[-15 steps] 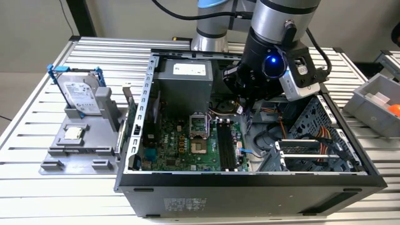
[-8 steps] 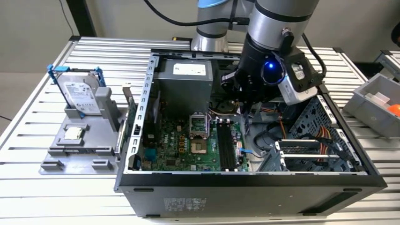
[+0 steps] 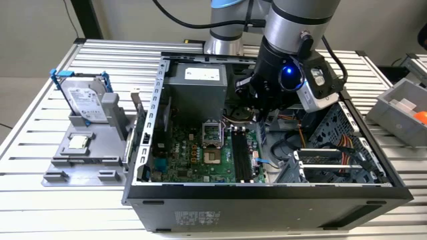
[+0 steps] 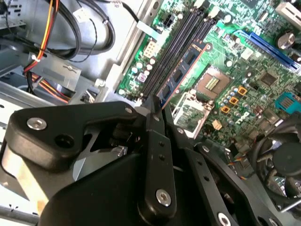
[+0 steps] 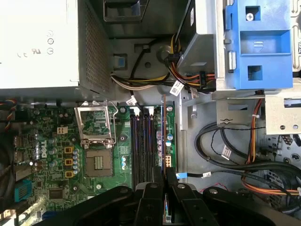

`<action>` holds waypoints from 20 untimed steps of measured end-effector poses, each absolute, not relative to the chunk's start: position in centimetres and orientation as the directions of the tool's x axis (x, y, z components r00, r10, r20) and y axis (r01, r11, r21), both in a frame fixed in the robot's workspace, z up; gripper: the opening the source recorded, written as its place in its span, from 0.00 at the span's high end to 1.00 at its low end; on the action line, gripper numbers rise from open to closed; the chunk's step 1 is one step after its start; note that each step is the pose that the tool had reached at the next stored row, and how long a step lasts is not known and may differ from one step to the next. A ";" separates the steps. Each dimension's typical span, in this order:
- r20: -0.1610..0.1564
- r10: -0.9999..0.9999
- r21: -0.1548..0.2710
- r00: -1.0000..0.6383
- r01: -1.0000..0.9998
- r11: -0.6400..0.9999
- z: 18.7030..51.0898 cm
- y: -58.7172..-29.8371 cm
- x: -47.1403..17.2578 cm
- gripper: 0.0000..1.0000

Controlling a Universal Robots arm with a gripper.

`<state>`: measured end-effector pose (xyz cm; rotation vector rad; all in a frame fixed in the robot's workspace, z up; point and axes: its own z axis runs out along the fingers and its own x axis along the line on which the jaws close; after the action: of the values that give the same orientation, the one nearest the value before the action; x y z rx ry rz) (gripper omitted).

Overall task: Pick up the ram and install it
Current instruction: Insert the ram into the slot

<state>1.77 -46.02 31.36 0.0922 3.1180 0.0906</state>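
The gripper [image 4: 159,107] is inside the open case [image 3: 267,192], its fingers [image 4: 153,141] closed narrowly on the ram [image 4: 183,70]. In the second wrist view the ram runs from the fingertips toward 1 o'clock, lying along the black slots [image 4: 176,44] on the motherboard [image 4: 244,80]. In the first wrist view the ram [image 5: 163,136] shows edge-on beside the slots [image 5: 141,146]. In the exterior view a hard drive [image 3: 85,102] stands on the bench [image 3: 40,150], at 9 o'clock from the case
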 end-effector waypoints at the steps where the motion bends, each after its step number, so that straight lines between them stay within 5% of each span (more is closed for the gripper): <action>1: -0.019 0.060 0.059 -0.998 0.058 0.997 31.4 -46.0 1.8 1.00; 20: -0.019 0.057 0.059 -0.998 0.056 0.997 31.3 -46.0 1.8 1.00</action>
<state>1.77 -46.02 31.35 0.0881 3.1188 0.0905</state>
